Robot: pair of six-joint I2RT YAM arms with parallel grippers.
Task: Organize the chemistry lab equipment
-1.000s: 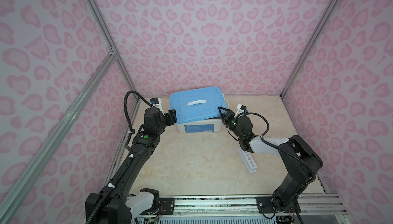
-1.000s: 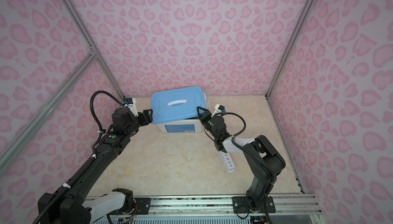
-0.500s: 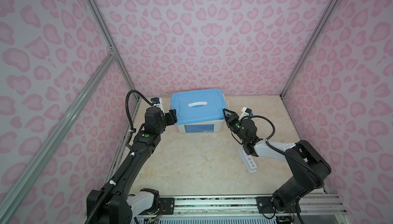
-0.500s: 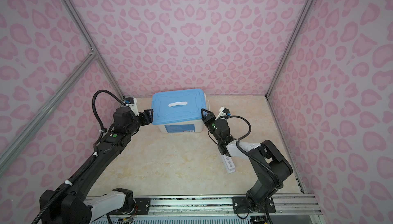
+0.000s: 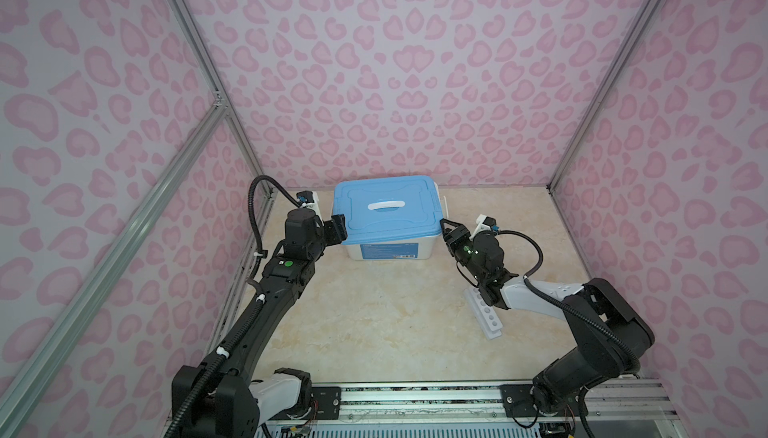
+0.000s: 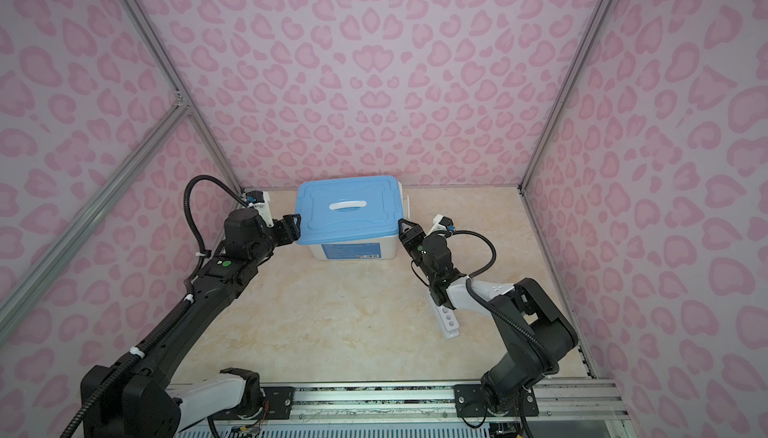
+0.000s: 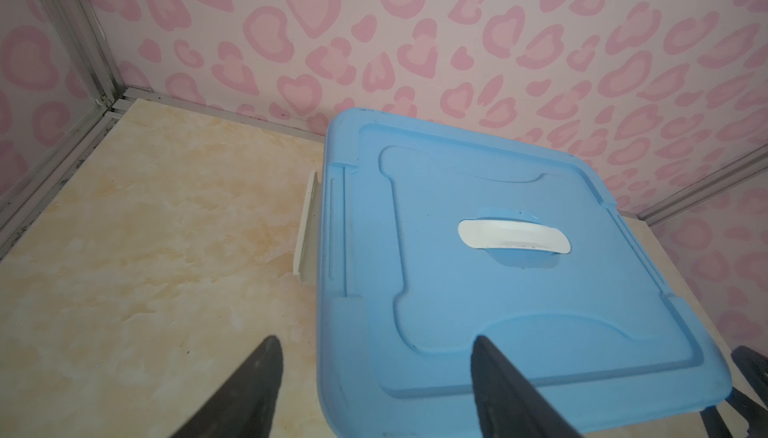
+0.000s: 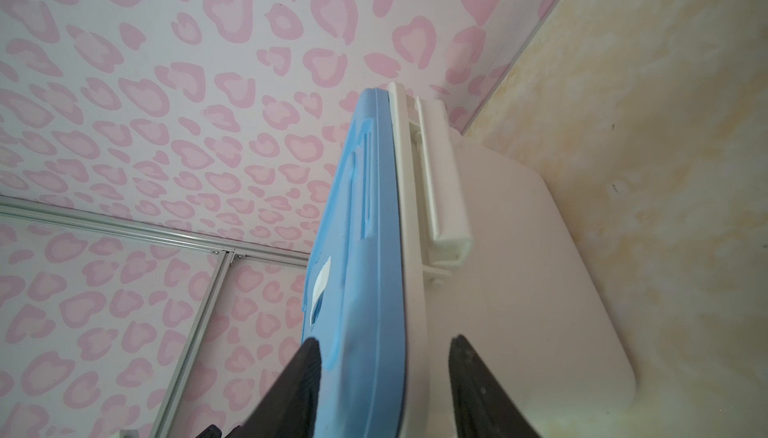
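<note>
Of the chemistry lab equipment, only a white rack (image 5: 490,321) (image 6: 448,318) with a row of holes shows, lying on the table under my right forearm. My left gripper (image 5: 338,228) (image 6: 292,227) (image 7: 374,338) is open at the near left corner of the blue lid (image 5: 386,213) (image 6: 348,211) (image 7: 498,269). One finger is above the lid, the other beside the bin. My right gripper (image 5: 448,229) (image 6: 405,229) (image 8: 384,340) is open around the lid's near right rim (image 8: 365,290), and its outer finger stands clear of the white wall.
The large white bin (image 5: 388,251) (image 6: 353,251) (image 8: 519,269) stands at the back against the pink wall. White latches (image 7: 307,228) (image 8: 440,190) hang loose on its two sides. Metal frame posts run up the corners, and a rail crosses the table's front edge.
My right arm has sunk lower and swung out to the right, and its jaws stand a little wider at the lid's corner. The left arm has hardly moved.
</note>
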